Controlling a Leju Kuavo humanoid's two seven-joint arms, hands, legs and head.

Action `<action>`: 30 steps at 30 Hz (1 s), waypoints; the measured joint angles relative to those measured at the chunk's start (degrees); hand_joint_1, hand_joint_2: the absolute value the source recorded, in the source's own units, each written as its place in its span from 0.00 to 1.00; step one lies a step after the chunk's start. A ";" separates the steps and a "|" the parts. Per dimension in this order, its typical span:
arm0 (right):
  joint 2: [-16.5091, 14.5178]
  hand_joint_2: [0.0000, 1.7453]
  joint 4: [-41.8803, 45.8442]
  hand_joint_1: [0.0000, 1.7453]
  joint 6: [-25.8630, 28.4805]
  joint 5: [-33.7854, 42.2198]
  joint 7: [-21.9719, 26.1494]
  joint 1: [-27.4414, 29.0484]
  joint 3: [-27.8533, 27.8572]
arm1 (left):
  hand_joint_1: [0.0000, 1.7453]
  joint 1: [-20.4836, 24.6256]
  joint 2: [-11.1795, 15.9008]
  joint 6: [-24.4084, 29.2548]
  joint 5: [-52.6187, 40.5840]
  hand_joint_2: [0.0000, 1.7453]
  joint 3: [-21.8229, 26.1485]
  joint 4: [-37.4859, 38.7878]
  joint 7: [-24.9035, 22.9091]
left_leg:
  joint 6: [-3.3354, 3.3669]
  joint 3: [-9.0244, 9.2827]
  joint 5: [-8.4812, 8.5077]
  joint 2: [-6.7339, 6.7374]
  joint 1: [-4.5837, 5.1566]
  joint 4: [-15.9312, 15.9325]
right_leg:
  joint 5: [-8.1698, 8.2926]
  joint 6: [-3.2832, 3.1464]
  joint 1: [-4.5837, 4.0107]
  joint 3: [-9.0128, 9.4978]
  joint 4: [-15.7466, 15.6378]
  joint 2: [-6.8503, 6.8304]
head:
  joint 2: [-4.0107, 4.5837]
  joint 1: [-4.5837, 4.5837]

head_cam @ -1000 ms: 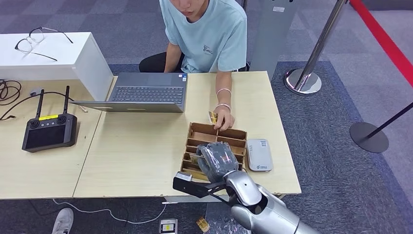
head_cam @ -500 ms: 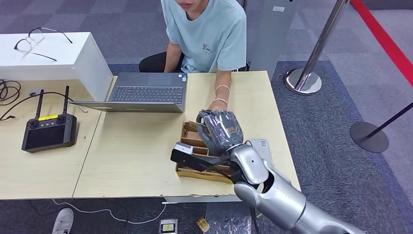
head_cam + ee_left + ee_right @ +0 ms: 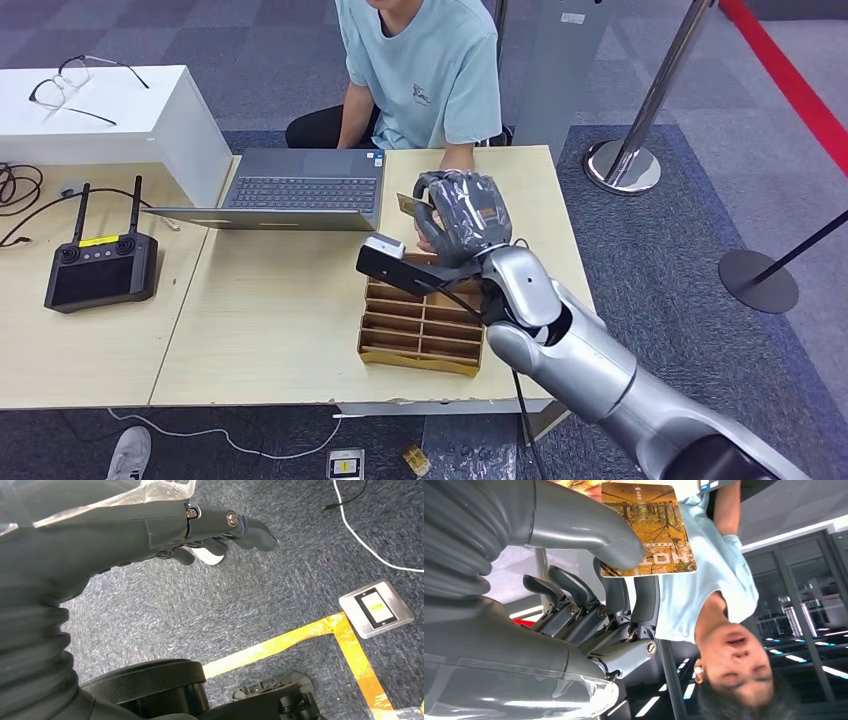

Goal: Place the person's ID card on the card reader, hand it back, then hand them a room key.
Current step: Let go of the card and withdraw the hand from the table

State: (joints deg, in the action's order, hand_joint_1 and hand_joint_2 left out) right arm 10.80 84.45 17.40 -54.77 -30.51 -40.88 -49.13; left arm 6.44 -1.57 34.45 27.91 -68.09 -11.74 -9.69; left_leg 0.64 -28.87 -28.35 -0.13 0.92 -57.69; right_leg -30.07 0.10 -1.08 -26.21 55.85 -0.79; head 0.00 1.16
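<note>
My right hand (image 3: 462,214) is raised above the far end of the wooden compartment box (image 3: 420,330), in front of the seated person (image 3: 420,70). It pinches a yellow room key card (image 3: 407,205) between thumb and fingers. The right wrist view shows the card (image 3: 649,527), printed with a tree picture, under the thumb of that hand (image 3: 589,580). The person's hand (image 3: 426,235) lies on the table just behind mine. My arm hides the card reader. My left hand (image 3: 215,525) hangs over the carpet, holding nothing.
An open laptop (image 3: 300,190) sits at the table's far side. A black controller (image 3: 100,268) lies on the left, and glasses (image 3: 75,85) rest on a white box (image 3: 150,120). Stanchion bases (image 3: 620,165) stand on the carpet to the right.
My right hand has lifted out of the wooden box and moved away from me toward the person, carrying the yellow card. The person's hand has drawn back a little.
</note>
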 joint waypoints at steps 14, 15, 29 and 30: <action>1.20 1.00 -7.40 1.00 0.43 -0.01 -0.25 -1.84 0.10 | 0.00 0.76 0.58 -0.01 -0.48 1.00 -0.26 0.00 -0.47 | 0.00 -0.02 0.00 -0.01 0.00 0.00 | 0.00 0.00 0.00 -0.02 0.00 0.00 | 0.00 0.00; 1.29 1.00 -7.92 1.00 0.48 -0.18 -0.34 -1.83 0.10 | 0.00 0.76 0.63 -0.01 -0.47 1.00 -0.27 0.00 -0.48 | 0.00 -0.02 0.00 -0.01 0.00 0.00 | 0.00 0.00 0.00 -0.02 0.00 0.00 | 0.01 0.00; 2.51 1.00 -13.66 0.00 0.84 -2.01 -1.16 -1.13 -0.02 | 0.00 0.62 0.97 -0.09 -0.32 1.00 -0.30 0.00 -0.91 | 0.00 -0.03 0.00 0.00 0.00 0.00 | 0.00 0.00 0.00 -0.03 0.00 0.00 | 0.00 0.00; 2.51 1.00 -13.87 0.00 1.01 -2.41 -1.20 -1.05 -0.03 | 0.00 0.61 0.98 -0.09 -0.32 1.00 -0.30 0.00 -0.91 | 0.00 -0.03 0.00 0.00 0.00 0.00 | 0.00 0.00 0.00 -0.03 0.00 0.00 | 0.00 0.00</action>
State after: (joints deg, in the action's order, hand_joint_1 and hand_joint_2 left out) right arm 13.31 70.57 18.41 -57.18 -31.71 -41.93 -49.16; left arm 7.05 -0.60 34.36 27.59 -68.39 -11.74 -10.60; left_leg 0.64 -28.89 -28.35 -0.13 0.92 -57.69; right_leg -30.07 0.10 -1.08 -26.24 55.85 -0.80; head 0.00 1.16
